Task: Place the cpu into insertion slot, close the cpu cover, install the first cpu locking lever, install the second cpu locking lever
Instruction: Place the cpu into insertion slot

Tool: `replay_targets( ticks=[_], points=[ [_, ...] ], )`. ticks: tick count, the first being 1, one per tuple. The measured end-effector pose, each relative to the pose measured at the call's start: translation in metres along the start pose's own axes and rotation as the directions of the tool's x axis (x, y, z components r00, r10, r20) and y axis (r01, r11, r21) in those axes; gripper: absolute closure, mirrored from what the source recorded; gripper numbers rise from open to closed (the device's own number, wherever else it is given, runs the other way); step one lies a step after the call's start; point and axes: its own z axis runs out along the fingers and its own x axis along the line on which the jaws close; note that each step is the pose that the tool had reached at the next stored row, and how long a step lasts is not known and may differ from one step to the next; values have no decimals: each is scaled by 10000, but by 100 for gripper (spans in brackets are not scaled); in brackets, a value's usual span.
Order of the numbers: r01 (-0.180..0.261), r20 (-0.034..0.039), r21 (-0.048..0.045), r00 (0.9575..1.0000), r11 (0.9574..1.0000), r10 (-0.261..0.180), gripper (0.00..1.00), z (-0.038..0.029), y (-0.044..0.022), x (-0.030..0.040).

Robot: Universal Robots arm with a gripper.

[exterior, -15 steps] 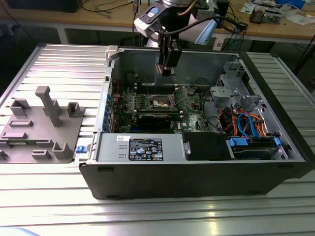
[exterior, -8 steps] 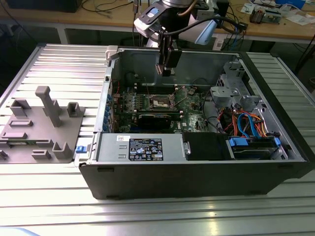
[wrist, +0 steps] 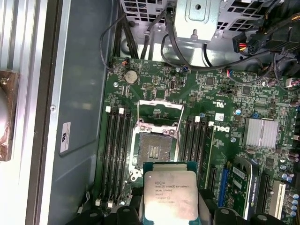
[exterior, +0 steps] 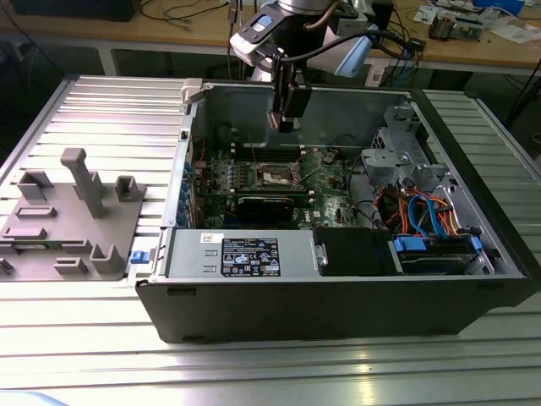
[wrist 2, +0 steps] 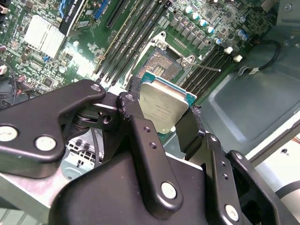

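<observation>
- Counting from my console: one gripper (exterior: 286, 125) hangs over the one open computer case (exterior: 338, 304), which lies on the ribbed table (exterior: 84, 355).
- One cpu (wrist 2: 164, 105) (wrist: 169, 194) is clamped between the two black fingers (wrist 2: 136, 117) by opposite edges. Its silver top faces the camera in both wrist views. It is held in the air above the green motherboard (wrist: 225, 117), not seated.
- One insertion slot (wrist 2: 161, 63) (wrist: 153, 150) (exterior: 277, 175) sits just past the chip, its contact field bare.
- One cpu cover (wrist: 159, 103) is swung up off the socket, at the socket's far side from the chip.
- I can pick out one thin locking lever (wrist 2: 206, 68); I cannot sort a second from the board clutter.
- Two banks of long black slots (wrist: 118, 154) flank the socket, one on each side.
- One grey fixture tray (exterior: 72, 220) lies on the table, at the exterior view's left of the case.
- The fingers cover the chip's two gripped edges.
- The first wrist view cuts off its near edge.
- The chip overlaps the socket's near rim in both wrist views.
</observation>
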Motion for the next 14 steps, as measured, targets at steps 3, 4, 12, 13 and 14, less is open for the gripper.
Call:
replay_targets(
  ticks=[3,4,12,13,14],
  points=[
    [0,-5,-1,10000,10000,0,46,21,1,0],
    [1,-5,0,10000,10000,-1,46,21,1,0],
    [0,-6,-1,10000,10000,0,46,26,1,0],
    [0,-6,-1,10000,10000,0,46,27,2,0],
    [-11,-6,0,10000,10000,11,46,29,2,0]
  ],
)
